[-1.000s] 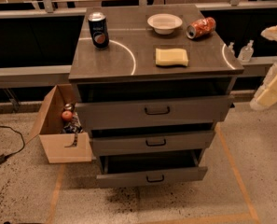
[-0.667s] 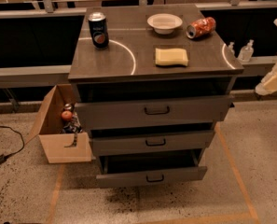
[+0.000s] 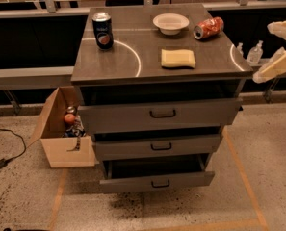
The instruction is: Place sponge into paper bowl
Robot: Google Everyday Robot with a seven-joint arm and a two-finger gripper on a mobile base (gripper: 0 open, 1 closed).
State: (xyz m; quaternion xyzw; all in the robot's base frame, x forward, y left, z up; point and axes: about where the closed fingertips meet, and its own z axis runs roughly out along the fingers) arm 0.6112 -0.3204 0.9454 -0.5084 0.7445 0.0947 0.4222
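The pale yellow sponge [image 3: 178,58] lies flat on the grey cabinet top [image 3: 133,69], right of centre. The white paper bowl [image 3: 171,23] stands empty at the back of the top, just behind the sponge. My gripper [image 3: 279,52] shows at the right edge of the view, off the cabinet's right side and well to the right of the sponge, with cream-yellow fingers [image 3: 275,65] spread apart and nothing between them.
A dark blue soda can [image 3: 103,30] stands upright at the back left. A red can [image 3: 208,28] lies on its side right of the bowl. Three drawers [image 3: 162,113] are partly pulled out. A cardboard box [image 3: 65,131] with items sits on the floor at left.
The gripper has moved level at the right edge and stays at about the same height. The sponge, bowl and cans have not moved.
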